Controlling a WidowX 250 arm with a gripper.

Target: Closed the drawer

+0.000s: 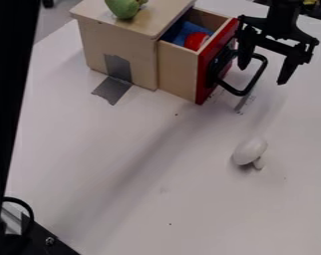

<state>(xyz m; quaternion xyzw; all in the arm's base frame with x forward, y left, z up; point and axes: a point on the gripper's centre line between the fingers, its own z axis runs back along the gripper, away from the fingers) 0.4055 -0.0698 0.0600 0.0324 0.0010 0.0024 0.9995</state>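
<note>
The gripper (261,73) hangs at the upper right with its two fingers spread apart, beside the drawer's black handle (246,91); one finger is close to the handle, and I cannot tell whether they touch. The drawer (179,71) stands partly pulled out of the wooden box (116,44), its red front (204,74) facing right. Inside it lie a red round object (196,41) and a blue cloth (184,31).
A green pear-like object (124,7) sits on top of the box. Grey tape (112,90) holds the box's base to the white table (123,164). A white mushroom-shaped object (249,151) lies at the lower right. A dark post runs along the left edge.
</note>
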